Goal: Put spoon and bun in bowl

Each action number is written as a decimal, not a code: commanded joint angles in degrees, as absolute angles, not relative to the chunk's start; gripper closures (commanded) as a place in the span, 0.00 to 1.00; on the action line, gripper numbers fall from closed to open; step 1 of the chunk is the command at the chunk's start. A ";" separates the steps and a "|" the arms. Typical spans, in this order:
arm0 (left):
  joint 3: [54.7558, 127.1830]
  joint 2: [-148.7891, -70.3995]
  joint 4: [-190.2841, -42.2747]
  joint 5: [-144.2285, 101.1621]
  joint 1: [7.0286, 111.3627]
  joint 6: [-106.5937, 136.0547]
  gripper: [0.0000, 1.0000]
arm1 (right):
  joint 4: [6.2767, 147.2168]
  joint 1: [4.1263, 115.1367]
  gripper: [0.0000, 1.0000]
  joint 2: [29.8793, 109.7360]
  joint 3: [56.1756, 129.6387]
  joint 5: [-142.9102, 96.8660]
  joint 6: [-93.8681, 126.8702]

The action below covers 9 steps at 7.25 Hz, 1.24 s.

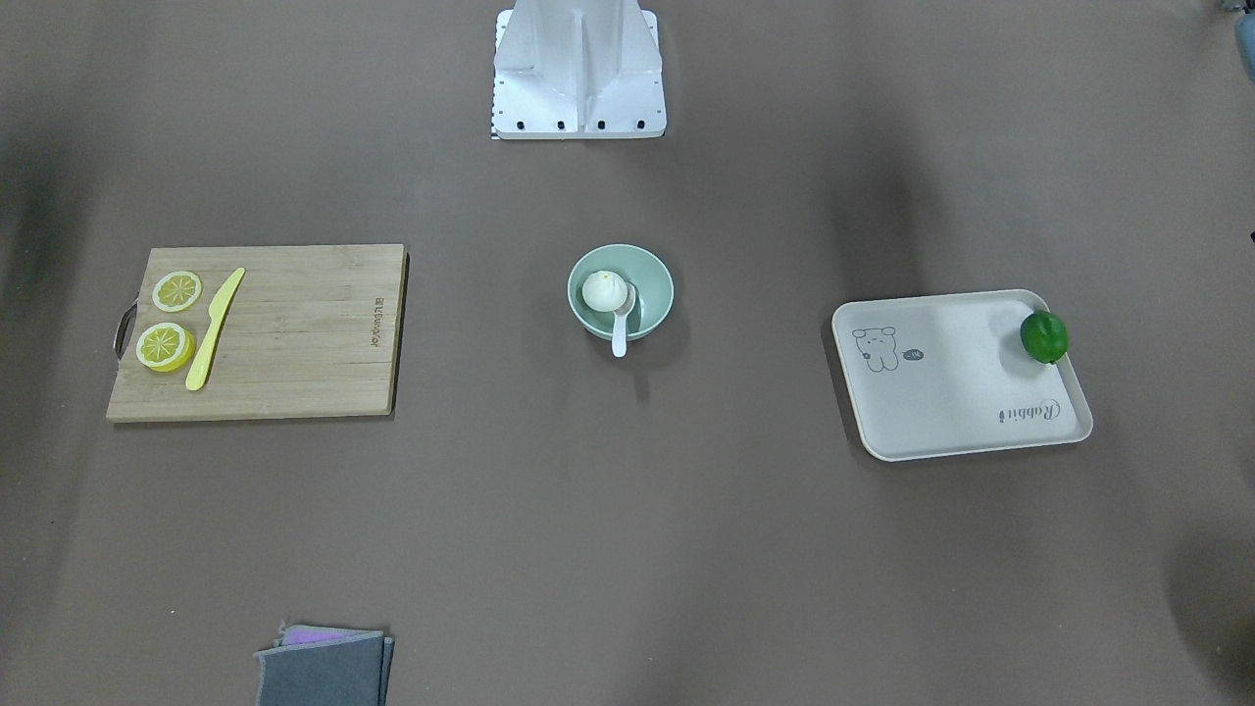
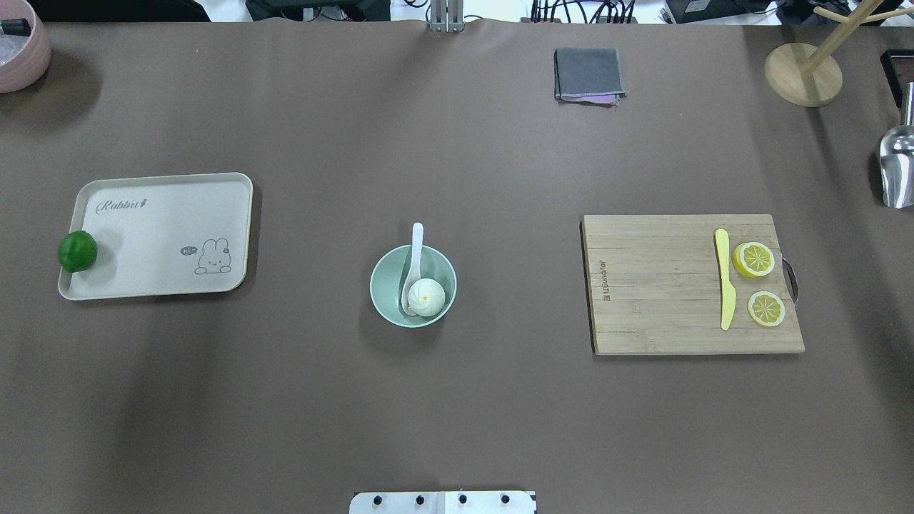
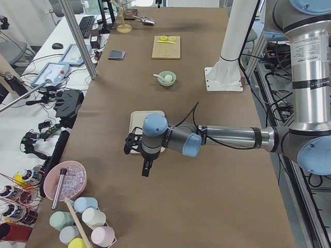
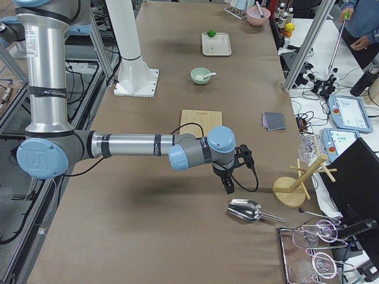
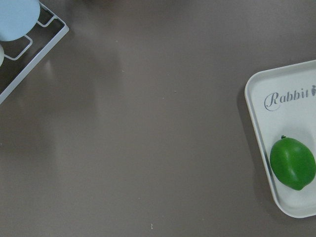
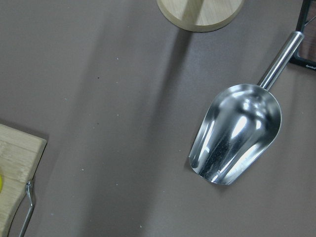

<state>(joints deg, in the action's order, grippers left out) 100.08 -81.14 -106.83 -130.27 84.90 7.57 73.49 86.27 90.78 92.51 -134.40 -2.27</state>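
Note:
The mint-green bowl (image 2: pixel 389 282) stands at the table's middle, also seen in the front view (image 1: pixel 655 279). The white bun (image 2: pixel 426 296) (image 1: pixel 604 290) lies inside it. The white spoon (image 2: pixel 416 246) (image 1: pixel 620 335) rests in the bowl beside the bun, its handle sticking out over the rim. My left gripper (image 3: pixel 147 169) hangs above the table's left end, beyond the tray, far from the bowl. My right gripper (image 4: pixel 228 187) hangs above the right end, near a metal scoop. Both show only in the side views, so I cannot tell if they are open or shut.
A white tray (image 2: pixel 164 221) with a green lime (image 2: pixel 77 251) lies left of the bowl. A wooden cutting board (image 2: pixel 657 285) with a yellow knife (image 2: pixel 725 278) and lemon slices (image 2: pixel 753 259) lies right. A grey cloth (image 2: pixel 588 73), wooden stand (image 2: pixel 803 73) and metal scoop (image 6: pixel 237 133) are further out.

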 commanded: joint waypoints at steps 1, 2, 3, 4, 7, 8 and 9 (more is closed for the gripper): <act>98.28 -83.56 -106.70 -129.37 84.64 7.56 0.02 | 73.30 86.22 0.00 90.18 92.29 -132.46 1.29; 98.70 -83.84 -107.31 -129.46 84.64 7.65 0.02 | 73.65 86.13 0.00 89.22 92.20 -132.63 1.32; 99.14 -85.07 -107.31 -129.64 84.64 7.73 0.02 | 73.91 83.78 0.00 87.73 90.98 -131.76 0.62; 98.79 -85.60 -106.79 -131.81 84.64 7.73 0.02 | 73.74 83.67 0.00 87.71 90.18 -132.27 0.44; 99.31 -85.08 -106.79 -133.24 84.90 7.65 0.02 | 73.74 83.24 0.00 89.57 90.44 -132.89 -0.08; 98.62 -85.08 -106.70 -132.63 84.82 7.65 0.02 | 73.57 82.97 0.00 89.91 90.70 -133.67 -0.35; 98.96 -84.82 -106.70 -132.54 85.16 7.65 0.02 | 73.56 82.88 0.00 89.48 90.79 -134.12 -0.44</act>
